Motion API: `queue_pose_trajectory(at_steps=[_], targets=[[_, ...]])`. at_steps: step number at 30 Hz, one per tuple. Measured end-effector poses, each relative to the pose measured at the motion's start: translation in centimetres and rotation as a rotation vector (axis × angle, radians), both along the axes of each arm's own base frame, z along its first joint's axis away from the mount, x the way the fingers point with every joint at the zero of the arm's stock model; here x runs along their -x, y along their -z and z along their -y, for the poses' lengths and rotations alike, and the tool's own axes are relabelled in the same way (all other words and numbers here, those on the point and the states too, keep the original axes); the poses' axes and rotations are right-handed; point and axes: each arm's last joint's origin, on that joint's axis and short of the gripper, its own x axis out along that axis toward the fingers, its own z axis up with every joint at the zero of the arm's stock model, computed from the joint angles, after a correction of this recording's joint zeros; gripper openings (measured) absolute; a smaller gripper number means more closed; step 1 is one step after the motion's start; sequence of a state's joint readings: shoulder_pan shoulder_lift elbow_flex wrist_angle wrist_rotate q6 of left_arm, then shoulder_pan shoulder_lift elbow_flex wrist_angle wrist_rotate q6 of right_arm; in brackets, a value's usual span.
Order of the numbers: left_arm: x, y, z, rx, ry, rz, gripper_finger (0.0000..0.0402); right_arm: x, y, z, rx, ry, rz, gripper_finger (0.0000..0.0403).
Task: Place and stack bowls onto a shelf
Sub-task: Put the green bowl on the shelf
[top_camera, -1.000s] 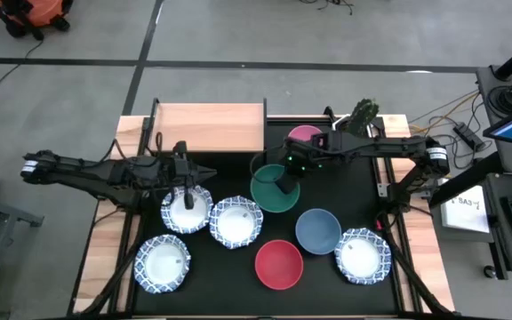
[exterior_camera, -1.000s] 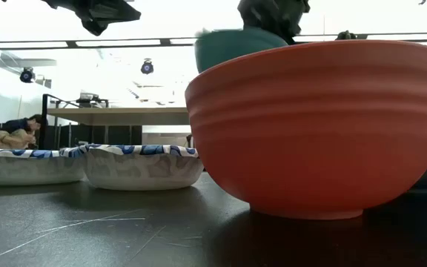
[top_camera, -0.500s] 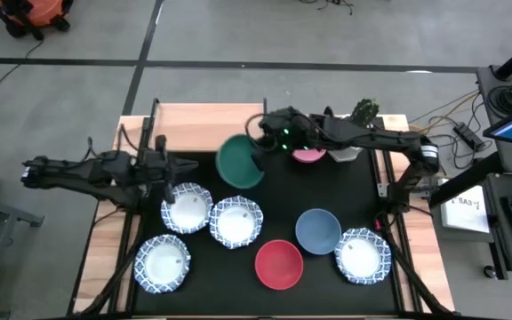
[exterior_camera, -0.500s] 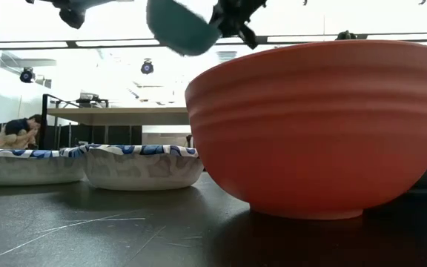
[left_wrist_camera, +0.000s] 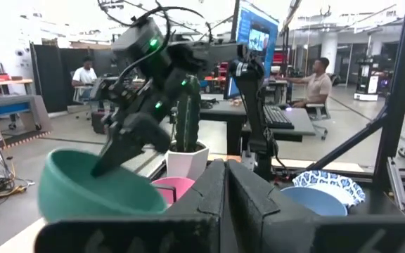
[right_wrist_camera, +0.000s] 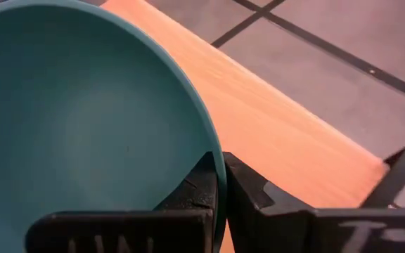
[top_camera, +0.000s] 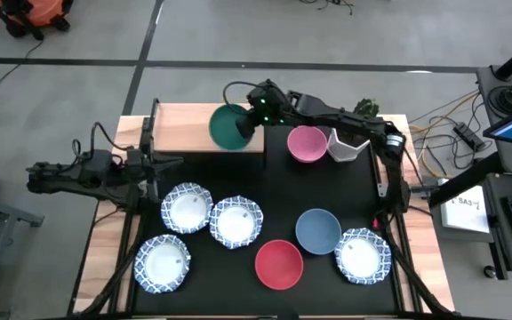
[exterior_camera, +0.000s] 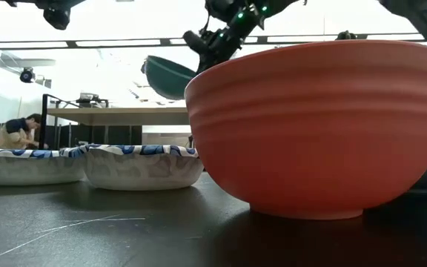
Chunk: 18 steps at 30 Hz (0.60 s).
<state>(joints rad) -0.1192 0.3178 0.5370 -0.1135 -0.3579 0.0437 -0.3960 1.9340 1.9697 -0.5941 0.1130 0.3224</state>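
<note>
At the left edge of the overhead frame, the left arm lies stretched across the table's wooden border, its left gripper (top_camera: 156, 161) pointing toward centre with fingers pressed together on nothing, just above a white bowl with a blue patterned rim (top_camera: 186, 208). A second patterned bowl (top_camera: 236, 221) touches that one on its right; a third (top_camera: 163, 263) sits lower left of them on the black table (top_camera: 327, 191).

At upper centre, the shelf (top_camera: 185, 130), a light wooden top on a black frame, stands at the table's far edge. The green bowl (top_camera: 229, 128) hangs tilted over the shelf's right end, its rim pinched between the closed fingers of the right gripper (top_camera: 252, 123), whose arm reaches in from the right. The right wrist view shows the dark fingers (right_wrist_camera: 206, 184) clamped on the green rim, one inside and one outside, with the wooden top beyond. Whether the bowl touches the shelf cannot be told.

Right of the shelf, the pink bowl (top_camera: 308, 143) sits beside a white cactus pot (top_camera: 348, 144). In the lower centre is the red bowl (top_camera: 278, 264), with the blue bowl (top_camera: 317, 229) to its upper right and a fourth patterned bowl (top_camera: 362, 255) just beside that, near the lower right.
</note>
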Motion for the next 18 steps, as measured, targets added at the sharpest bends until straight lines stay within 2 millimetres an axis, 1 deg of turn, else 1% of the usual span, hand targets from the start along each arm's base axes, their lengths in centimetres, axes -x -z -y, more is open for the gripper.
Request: queue_pose_trajectory(at_steps=[4,12,15,18], targets=[[0.0,0.2,0.0,0.0,0.001,-0.003,0.0,-1.5,1.0,0.8,0.001,-0.013,-0.03,0.0009],[0.0,0.2,0.0,0.0,0.001,-0.003,0.0,-3.0,1.2,1.6,0.029,0.001,-0.029,0.0012],[0.0,0.3,0.0,-0.001,0.001,-0.005,0.0,-3.2,1.3,1.7,0.03,0.002,-0.028,0.0026],[-0.1,0.3,0.0,-0.001,0.001,-0.006,0.0,-3.1,1.3,1.9,0.031,0.006,-0.026,0.0048]])
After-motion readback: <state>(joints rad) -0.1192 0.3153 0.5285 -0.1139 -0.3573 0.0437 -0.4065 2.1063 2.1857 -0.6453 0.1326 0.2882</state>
